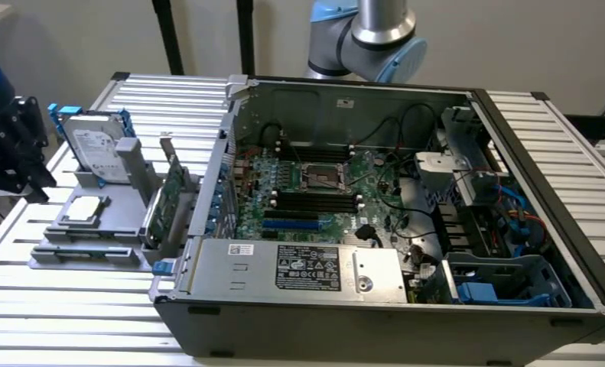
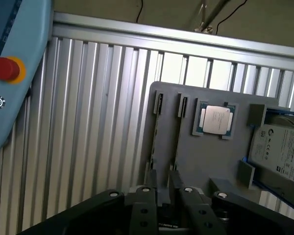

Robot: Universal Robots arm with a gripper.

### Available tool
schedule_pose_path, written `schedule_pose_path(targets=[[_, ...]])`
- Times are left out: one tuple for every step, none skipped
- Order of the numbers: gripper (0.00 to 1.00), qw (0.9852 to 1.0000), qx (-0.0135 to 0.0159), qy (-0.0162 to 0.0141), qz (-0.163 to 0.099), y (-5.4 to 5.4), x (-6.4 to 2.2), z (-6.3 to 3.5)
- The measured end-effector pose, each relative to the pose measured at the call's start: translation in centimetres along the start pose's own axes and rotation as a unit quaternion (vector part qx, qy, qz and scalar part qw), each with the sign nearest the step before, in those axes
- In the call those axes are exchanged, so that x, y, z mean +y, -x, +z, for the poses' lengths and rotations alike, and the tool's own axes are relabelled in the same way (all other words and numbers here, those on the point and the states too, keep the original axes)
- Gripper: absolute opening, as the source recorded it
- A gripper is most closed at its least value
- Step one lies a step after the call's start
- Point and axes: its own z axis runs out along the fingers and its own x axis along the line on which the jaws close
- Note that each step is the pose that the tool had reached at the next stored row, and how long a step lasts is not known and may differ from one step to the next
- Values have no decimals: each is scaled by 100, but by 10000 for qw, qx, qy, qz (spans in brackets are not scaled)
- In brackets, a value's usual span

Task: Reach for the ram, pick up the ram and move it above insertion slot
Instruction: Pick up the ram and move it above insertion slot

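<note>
Tool [image 2: 165, 198] part open, empty, close to gray holder [image 2: 206, 161]. Ram [image 2: 177, 142] seemingly edge-on, thin: slight misalignment could clamp the holder wall instead.

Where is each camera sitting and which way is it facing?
Exterior view: off the arm, raised, looking down into the open computer case; an arm joint shows beyond it.
Wrist view: on the wrist, looking down past the gripper at the grey holder.
Shared: the grey holder, hard drive, processor chip and slatted table.
</note>
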Motion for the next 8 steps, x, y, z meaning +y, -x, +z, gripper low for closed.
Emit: schedule_pose_path(targets=[[30, 10000, -1, 7, 14, -1, 0, 10], [36, 10000, -1, 14, 29, -2, 0, 22], [36, 10000, -1, 17, 46, -3, 0, 36], [42, 10000, -2, 19, 62, -5, 1, 51], [42, 10000, -2, 21, 78, -7, 1, 66], [42, 10000, -2, 23, 94, -10, 0, 82], [42, 9999, -2, 23, 105, -13, 0, 100], [42, 9999, -2, 23, 114, -19, 0, 119]])
